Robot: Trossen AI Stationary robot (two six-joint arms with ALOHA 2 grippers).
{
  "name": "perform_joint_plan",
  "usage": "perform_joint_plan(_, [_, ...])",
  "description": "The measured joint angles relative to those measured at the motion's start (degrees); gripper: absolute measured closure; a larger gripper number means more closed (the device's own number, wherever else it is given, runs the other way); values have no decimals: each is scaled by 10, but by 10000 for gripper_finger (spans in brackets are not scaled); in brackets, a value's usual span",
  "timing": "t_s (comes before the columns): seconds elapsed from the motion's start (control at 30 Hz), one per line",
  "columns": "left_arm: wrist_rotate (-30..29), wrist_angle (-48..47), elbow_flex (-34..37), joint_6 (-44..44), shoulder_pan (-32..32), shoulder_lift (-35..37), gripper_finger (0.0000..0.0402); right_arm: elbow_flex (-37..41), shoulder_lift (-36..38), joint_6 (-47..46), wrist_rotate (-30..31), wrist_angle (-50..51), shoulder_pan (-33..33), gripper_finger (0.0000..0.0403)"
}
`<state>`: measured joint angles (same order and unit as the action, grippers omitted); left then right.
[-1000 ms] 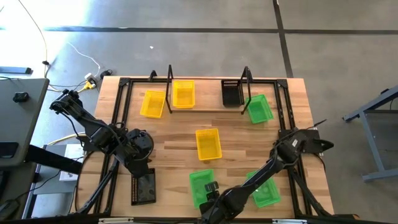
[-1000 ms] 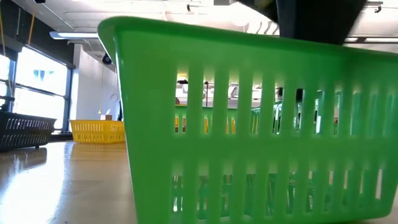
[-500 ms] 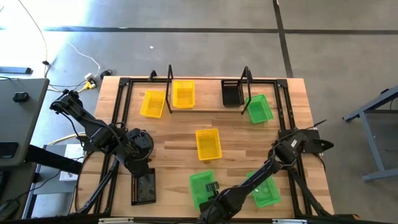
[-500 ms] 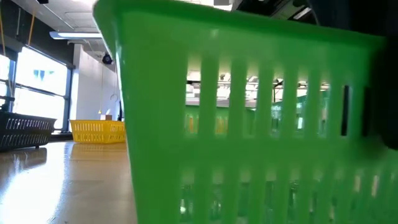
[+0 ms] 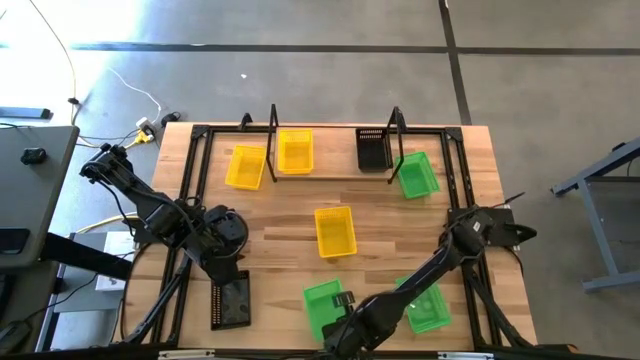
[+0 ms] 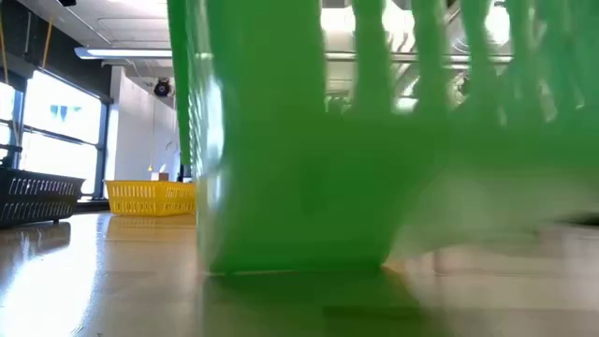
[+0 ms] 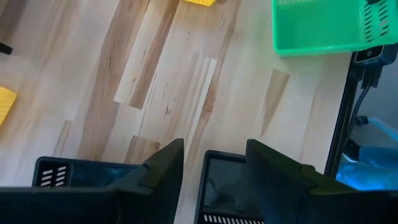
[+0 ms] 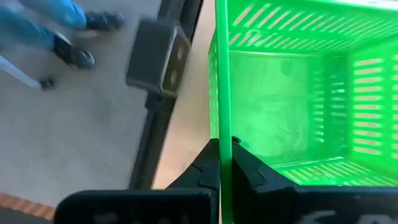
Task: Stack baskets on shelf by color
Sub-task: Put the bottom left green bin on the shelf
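My right gripper [image 5: 343,299] is shut on a green basket [image 5: 321,307] near the table's front edge. This basket fills the low view [image 6: 309,187]. My left gripper [image 7: 214,165] stands open over a black basket [image 5: 230,301] at the near left; whether it touches, I cannot tell. The shelf [image 5: 335,172] lies at the far side and carries a yellow basket [image 5: 295,150] and a second black basket [image 5: 372,148]. Another yellow basket [image 5: 246,166] sits left of the shelf. A green basket [image 5: 417,173] sits to its right, and a yellow one [image 5: 335,230] at the centre. My right gripper pinches the green basket's near short wall at its rim [image 8: 222,127], one finger [image 8: 249,171] inside the basket and one outside. The fingers come from above, pointing down. The basket is tilted: one lower edge [image 6: 290,271] is on the table and the other side is raised.
A third green basket [image 5: 427,306] lies under my right arm at the near right. Black metal frames [image 5: 397,130] stand upright at the shelf's two ends. A dark rail frame [image 5: 195,180] runs around the tabletop. Bare wood lies between the centre basket and the shelf.
My right gripper has shut on the green basket's wall. The basket has since tipped and shifted a little toward the table's left: in the low view it stood level a second ago, and now one side is raised and blurred.
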<state>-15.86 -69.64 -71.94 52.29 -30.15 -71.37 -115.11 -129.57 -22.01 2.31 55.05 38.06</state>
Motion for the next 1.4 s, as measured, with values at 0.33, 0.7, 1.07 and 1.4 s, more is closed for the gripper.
perform_joint_plan(0.33, [1,0,0,-18,0,0,238,0,62,-32,-19,-18,-33,403])
perform_joint_plan(0.7, [-3,0,0,-21,0,0,238,0,106,-15,33,-37,-86,403])
perform_joint_plan(1.07, [-22,0,0,-60,1,0,238,0,128,69,99,-2,-141,403])
perform_joint_plan(1.4, [-93,-2,0,-60,1,0,238,0,163,174,203,72,-188,403])
